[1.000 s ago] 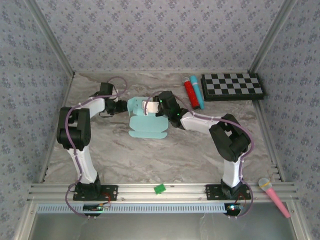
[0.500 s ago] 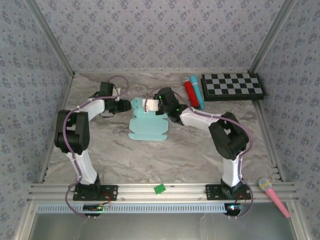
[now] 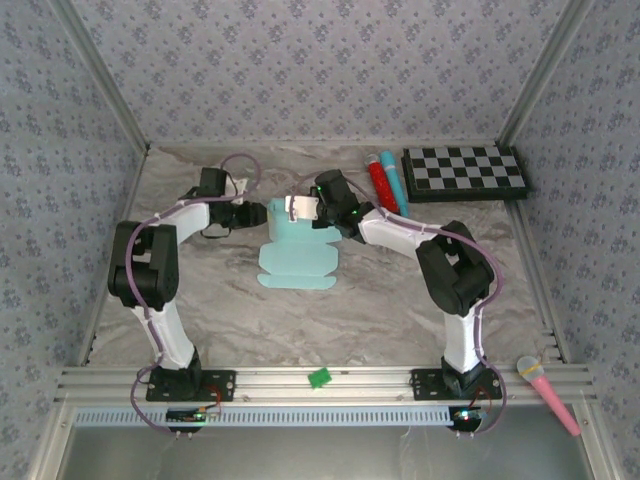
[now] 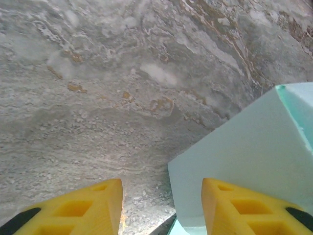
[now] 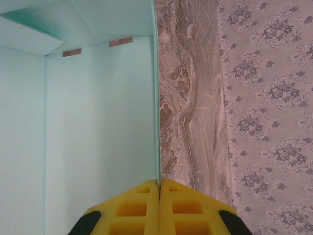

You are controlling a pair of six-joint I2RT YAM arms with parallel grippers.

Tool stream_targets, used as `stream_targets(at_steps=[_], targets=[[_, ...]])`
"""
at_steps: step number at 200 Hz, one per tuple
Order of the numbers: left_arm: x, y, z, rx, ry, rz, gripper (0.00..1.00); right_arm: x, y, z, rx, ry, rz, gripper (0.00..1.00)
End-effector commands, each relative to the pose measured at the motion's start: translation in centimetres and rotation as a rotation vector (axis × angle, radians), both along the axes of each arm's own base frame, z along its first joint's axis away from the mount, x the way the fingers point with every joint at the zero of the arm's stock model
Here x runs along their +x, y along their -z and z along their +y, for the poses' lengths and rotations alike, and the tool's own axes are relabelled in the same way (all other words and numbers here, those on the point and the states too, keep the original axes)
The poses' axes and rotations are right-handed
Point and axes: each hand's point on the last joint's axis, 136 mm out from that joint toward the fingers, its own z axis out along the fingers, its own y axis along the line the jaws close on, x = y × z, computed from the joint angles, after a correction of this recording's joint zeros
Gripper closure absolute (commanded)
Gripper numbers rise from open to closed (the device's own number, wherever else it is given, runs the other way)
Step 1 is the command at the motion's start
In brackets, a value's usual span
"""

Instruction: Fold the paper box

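– what's the right claw [image 5: 159,183] doing?
– it's pinched shut, its yellow fingertips [image 5: 132,205] pressed together on the upright edge of the paper box [image 5: 98,122]. the pale aqua wall runs straight ahead from the tips. the box's inside lies to one side of it and the marble table [image 5: 188,107] to the other, with the patterned wall [image 5: 264,122] past that.
– and the left claw [image 4: 161,190]?
– its jaws stand apart with nothing clamped (bare table [image 4: 98,98] shows through the gap). a panel of the box [image 4: 244,152] rises just ahead of one tip, with its corner reaching into the gap. i can't tell if they touch.
– how does it look from above?
– the left claw [image 3: 255,213] is just beside one end of the raised part of the box [image 3: 297,255], and the right claw [image 3: 300,207] is on its top edge. they face each other. the box's flat flap lies on the table [image 3: 300,320], back toward the bases.
– and farther out?
– beyond the right claw a red tube [image 3: 381,186] and a blue tube [image 3: 393,185] lie side by side. past them is a checkerboard [image 3: 465,172]. well behind both claws, by the rail, are a green piece [image 3: 320,377] and a pink microphone [image 3: 547,394].
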Motion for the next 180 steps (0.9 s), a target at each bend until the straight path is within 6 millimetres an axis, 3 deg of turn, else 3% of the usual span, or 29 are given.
stream_targets(at_steps=[1,63,114,180], targets=[[-0.8,-2.0,-1.8,-0.055,0.1,-0.061,0.56,-0.2,0.5,0.4,-0.003,-0.007,0.038,1.0],[-1.9,-2.3,-2.4,-0.049,0.154,-0.09,0.6,-0.1,0.7,0.3,-0.012,0.002,0.03,1.0],[-2.4,-2.9,-2.6,-0.056,0.182,-0.113,0.7,-0.3,0.8,0.5,-0.02,0.001,0.025,1.0],[-3.2,-3.5,-2.9,-0.064,0.232,-0.171,0.63,-0.3,0.8,0.7,-0.027,0.004,0.021,1.0]])
